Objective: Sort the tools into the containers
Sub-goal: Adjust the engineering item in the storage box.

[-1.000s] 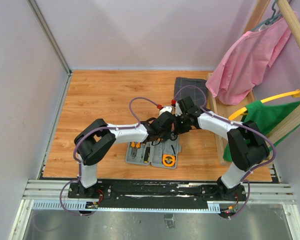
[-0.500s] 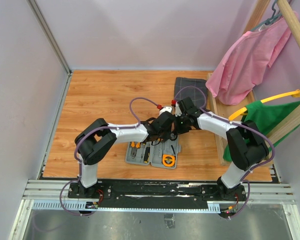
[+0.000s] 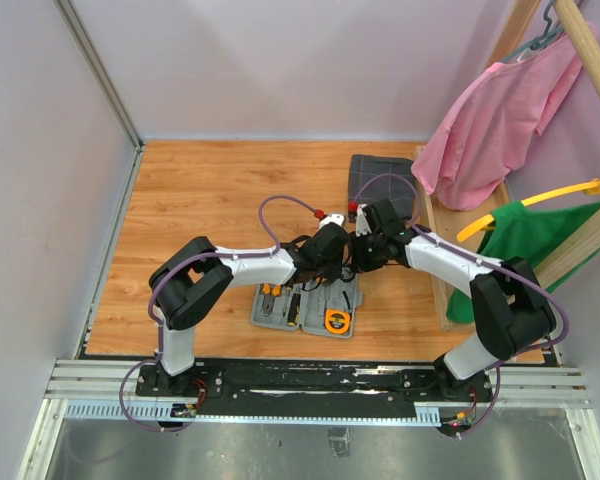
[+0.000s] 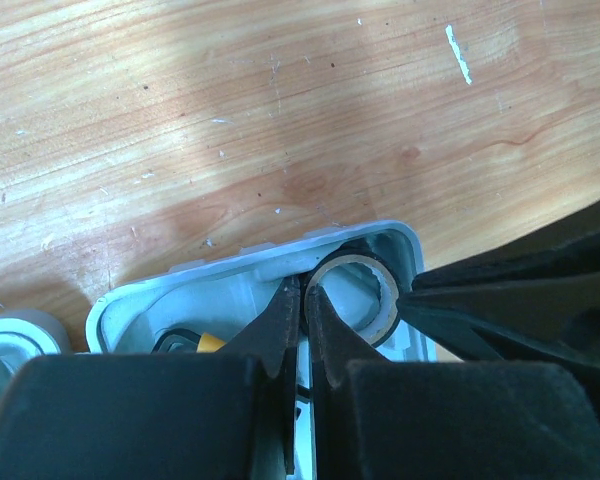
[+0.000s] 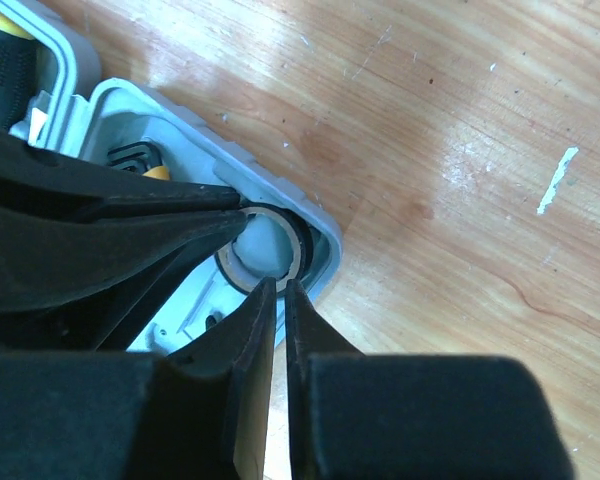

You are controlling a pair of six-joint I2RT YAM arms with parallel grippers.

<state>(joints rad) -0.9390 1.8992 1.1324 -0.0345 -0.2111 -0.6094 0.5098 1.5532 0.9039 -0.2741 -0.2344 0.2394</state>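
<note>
On the wooden table (image 3: 210, 200), the open grey case (image 4: 230, 278) is seen near the front edge. Orange-and-black tools (image 3: 278, 298) are laid in its left part, and the tape measure (image 3: 336, 320) is in its near right corner. The left gripper (image 4: 303, 290) is held over a far corner of the case, its fingers closed with barely a slit between them. Their tips are set against one side of a ring (image 4: 352, 262) (a tan-edged hoop lying flat in that corner pocket), and whether the rim is pinched cannot be told. The right gripper (image 5: 277, 287) is set at the same ring from the opposite side. Its fingers are likewise nearly closed, with the tips at the rim, and a grip cannot be confirmed. A dark cloth (image 3: 380, 178) is seen further back on the right.
</note>
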